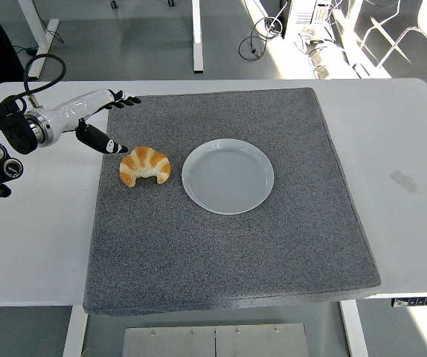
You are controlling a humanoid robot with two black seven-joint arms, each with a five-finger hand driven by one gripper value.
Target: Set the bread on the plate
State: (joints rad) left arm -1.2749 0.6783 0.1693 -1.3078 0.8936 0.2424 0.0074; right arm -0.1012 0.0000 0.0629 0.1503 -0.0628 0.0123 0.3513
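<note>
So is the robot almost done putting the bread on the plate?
Not yet, it has only just started. The bread lies on the grey mat, left of the plate, which has nothing on it. The left hand is open, just up and left of the bread, with the thumb tip close to it but holding nothing. It has yet to grab the bread, carry it over and set it on the plate.

The white desk [392,141] fills the frame's width. A grey mat [221,253] lies flat on it, centred, overhanging the bottom edge.
</note>
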